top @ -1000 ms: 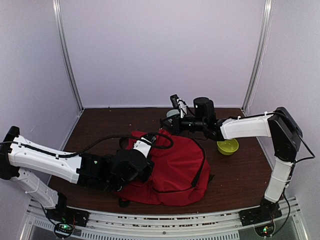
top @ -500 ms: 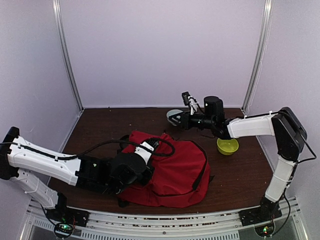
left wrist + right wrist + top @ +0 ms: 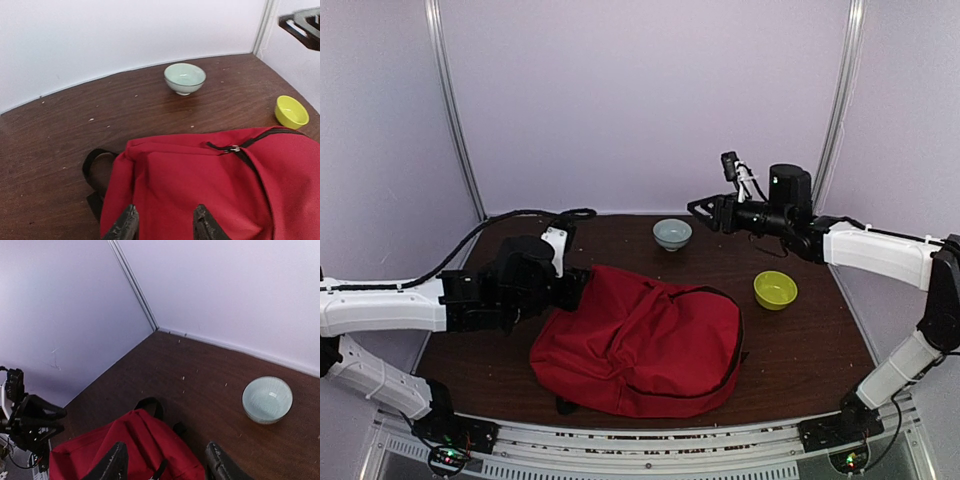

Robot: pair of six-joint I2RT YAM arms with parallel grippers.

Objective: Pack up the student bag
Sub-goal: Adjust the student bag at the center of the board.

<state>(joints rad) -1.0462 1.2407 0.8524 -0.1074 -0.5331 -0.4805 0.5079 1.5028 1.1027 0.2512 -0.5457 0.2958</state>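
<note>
Top external view: I am holding my left gripper [image 3: 576, 289] open beside the large red fabric backpack [image 3: 650, 345] lying centred on the dark wooden table [image 3: 805, 345], and my right gripper [image 3: 696, 208] open, empty, near the pale green bowl [image 3: 672, 233].

Matt red cloth student bag [image 3: 650, 345] on smooth dark wood table [image 3: 800, 350].
</note>
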